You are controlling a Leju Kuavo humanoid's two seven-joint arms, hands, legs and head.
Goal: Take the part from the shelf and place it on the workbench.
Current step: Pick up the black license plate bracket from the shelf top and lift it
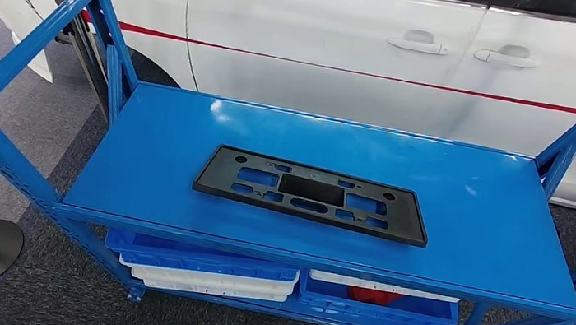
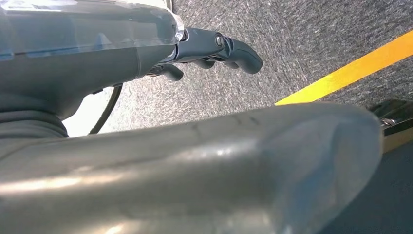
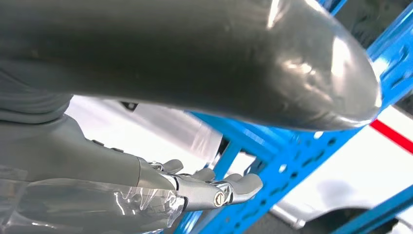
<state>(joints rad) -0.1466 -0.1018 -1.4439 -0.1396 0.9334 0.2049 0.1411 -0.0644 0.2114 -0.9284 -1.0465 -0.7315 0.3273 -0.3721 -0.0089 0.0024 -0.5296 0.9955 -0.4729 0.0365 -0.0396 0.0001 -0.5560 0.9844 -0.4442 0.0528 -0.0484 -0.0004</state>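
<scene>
Part (image 1: 312,193): flat black frame on shelf (image 1: 476,227), looks light, stiff; grab a long edge or cutout. Your left robot hand (image 2: 214,51) and right robot hand (image 3: 204,187) both released, empty.

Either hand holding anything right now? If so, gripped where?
Nothing held. Left hand hangs over the carpet, right hand is beside the shelf frame; both empty. The black part lies untouched on the shelf.

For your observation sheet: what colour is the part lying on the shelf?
Black part, clearest in head view.

We see a flat black plastic rectangular frame part (image 1: 312,194) lying on the blue metal shelf's top board (image 1: 478,211).
</scene>
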